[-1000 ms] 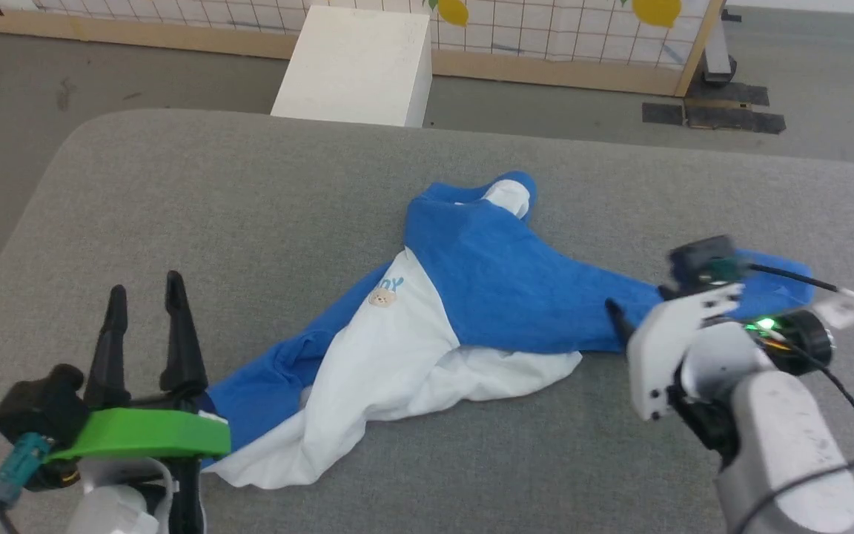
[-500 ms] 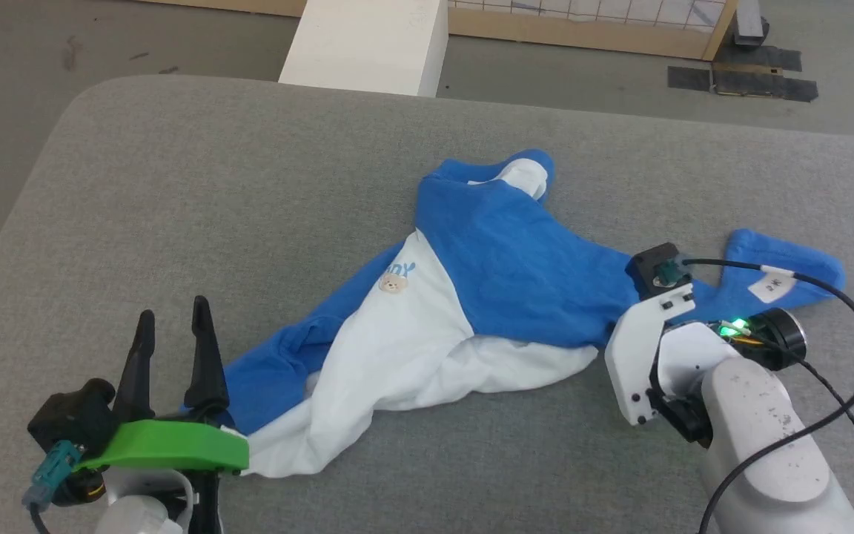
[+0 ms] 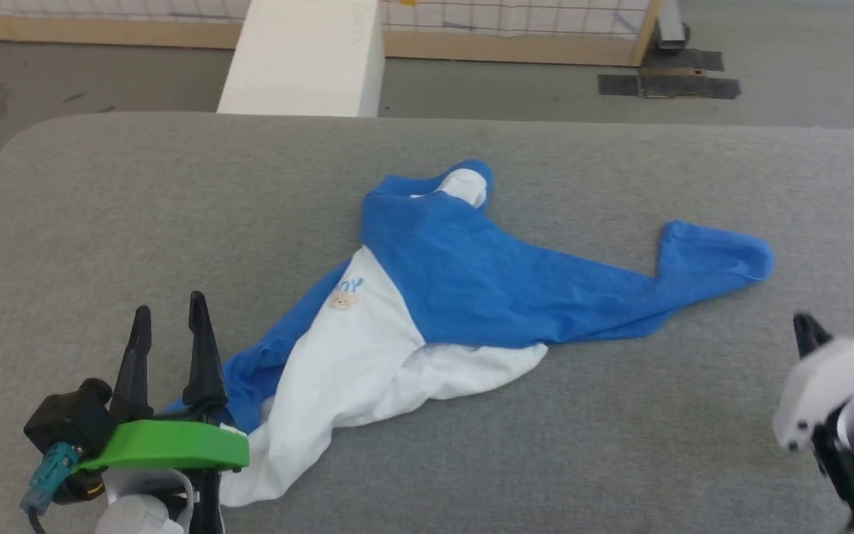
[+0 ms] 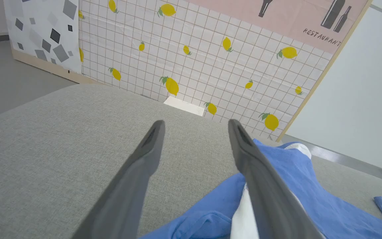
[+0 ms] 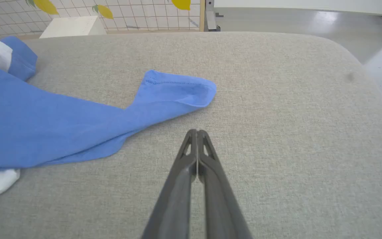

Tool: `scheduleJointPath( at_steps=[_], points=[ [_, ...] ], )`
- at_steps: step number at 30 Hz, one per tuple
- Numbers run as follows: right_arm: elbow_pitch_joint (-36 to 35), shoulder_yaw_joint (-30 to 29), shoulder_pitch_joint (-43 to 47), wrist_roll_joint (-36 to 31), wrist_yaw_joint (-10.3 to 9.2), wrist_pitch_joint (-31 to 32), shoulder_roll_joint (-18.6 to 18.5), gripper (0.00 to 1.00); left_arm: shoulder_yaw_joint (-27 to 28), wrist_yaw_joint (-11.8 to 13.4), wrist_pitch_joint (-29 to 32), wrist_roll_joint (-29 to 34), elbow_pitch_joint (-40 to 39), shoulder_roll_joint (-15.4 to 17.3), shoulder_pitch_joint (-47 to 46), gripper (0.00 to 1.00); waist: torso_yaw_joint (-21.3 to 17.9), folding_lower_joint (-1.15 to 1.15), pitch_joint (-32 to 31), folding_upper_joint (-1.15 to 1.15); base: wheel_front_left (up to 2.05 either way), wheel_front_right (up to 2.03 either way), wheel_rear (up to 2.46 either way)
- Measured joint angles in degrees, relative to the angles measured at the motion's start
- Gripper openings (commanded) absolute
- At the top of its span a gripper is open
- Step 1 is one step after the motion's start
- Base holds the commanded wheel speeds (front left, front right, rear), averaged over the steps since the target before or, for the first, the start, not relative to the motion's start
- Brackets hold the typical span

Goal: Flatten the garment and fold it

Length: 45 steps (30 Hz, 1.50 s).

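The garment (image 3: 471,282) lies bunched up, the left gripper (image 3: 167,315) spread wide, the right gripper (image 5: 197,131) pinched together on nothing, so I think a sleeve (image 3: 716,256) needs pulling flat next.

The right gripper (image 3: 805,330) is blurred — cut off at the head view's edge.

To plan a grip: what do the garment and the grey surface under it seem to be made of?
The garment: soft knit cloth, perhaps cotton jersey, matte; it lies in limp folds, with a stitched cuff. The grey surface: woven fabric, matte, fine weave visible; rounded corners suggest padding.
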Motion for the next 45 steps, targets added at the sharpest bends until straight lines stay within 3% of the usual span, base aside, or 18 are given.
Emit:
scheduleJointPath(
  at_steps=[1,5,10,15,19,25,26,27,29,33,38,42,45],
  points=[
    [-1.03,-0.20,1.80,0.03,0.00,0.24,0.07,0.99,0.00,-0.14,0.00,0.10,-0.10,-0.03,-0.01,1.00,-0.44,0.00,-0.06,0.00,0.00,0.00,0.00],
    [-3.20,2.32,4.17,0.94,0.00,0.01,0.67,1.00,0.26,-0.21,-0.01,0.36,-0.45,-0.11,-0.01,1.00,-1.61,0.00,0.15,0.00,0.00,0.00,0.00],
    [-1.25,13.18,1.10,0.90,0.01,1.48,0.89,1.00,0.30,-0.68,-0.03,0.69,-0.34,-0.12,-0.09,1.00,-1.54,0.00,1.34,0.00,0.00,0.00,0.00],
    [8.80,22.48,-9.85,-2.65,0.01,7.12,0.99,1.00,-0.36,-1.04,-0.04,0.68,0.18,-0.46,-1.18,1.00,0.04,0.00,2.59,0.00,0.00,0.00,0.00],
    [18.96,28.43,-18.01,-5.95,0.01,14.00,-1.21,1.00,-1.10,-1.49,-0.04,0.59,0.85,-1.11,-2.34,1.00,1.92,0.00,3.97,0.00,0.00,0.00,0.00],
    [26.85,35.43,-25.46,-3.28,-0.01,22.61,-3.99,1.00,-0.97,-1.74,-0.04,0.13,2.10,-1.46,-2.57,1.00,5.12,0.00,5.84,0.00,0.00,0.00,0.00],
    [27.19,35.88,-26.00,-2.31,-0.01,23.39,-4.36,0.26,-0.90,-1.74,-0.04,0.13,2.27,-1.48,-2.55,1.00,5.43,0.00,6.02,0.00,0.00,0.00,0.00],
    [27.30,36.38,-26.41,-1.20,-0.01,23.71,-4.82,0.00,-0.80,-1.75,-0.04,0.13,2.46,-1.52,-2.55,1.00,5.77,0.00,6.20,0.00,0.00,0.00,0.00],
    [27.16,36.66,-26.55,1.40,0.00,23.30,-5.42,0.00,-0.40,-1.75,-0.04,0.13,2.66,-1.58,-2.40,1.00,6.04,0.00,6.28,0.00,0.00,0.00,0.00],
    [24.62,32.56,-24.97,5.13,0.02,16.64,-6.14,0.00,-0.08,-2.15,-0.04,0.29,2.74,-1.68,-2.33,1.00,5.60,0.00,5.68,0.00,0.00,0.00,0.00],
    [14.82,17.74,-18.53,6.59,0.03,9.59,-6.52,0.00,-0.04,-2.18,-0.04,1.11,2.55,-1.78,-2.11,1.00,3.96,0.00,3.66,0.00,0.00,0.00,0.00],
    [5.81,4.19,-7.44,4.59,0.02,10.71,-5.95,0.00,-0.36,-2.18,-0.04,1.29,2.46,-1.85,-1.56,1.00,2.10,0.00,1.93,0.00,0.00,0.00,0.00],
    [0.71,-5.28,1.61,2.24,0.02,13.17,-3.47,0.00,-0.59,-2.16,-0.04,1.35,2.34,-1.88,-1.09,1.00,0.67,0.00,1.08,0.00,0.00,0.00,0.00]
  ],
)
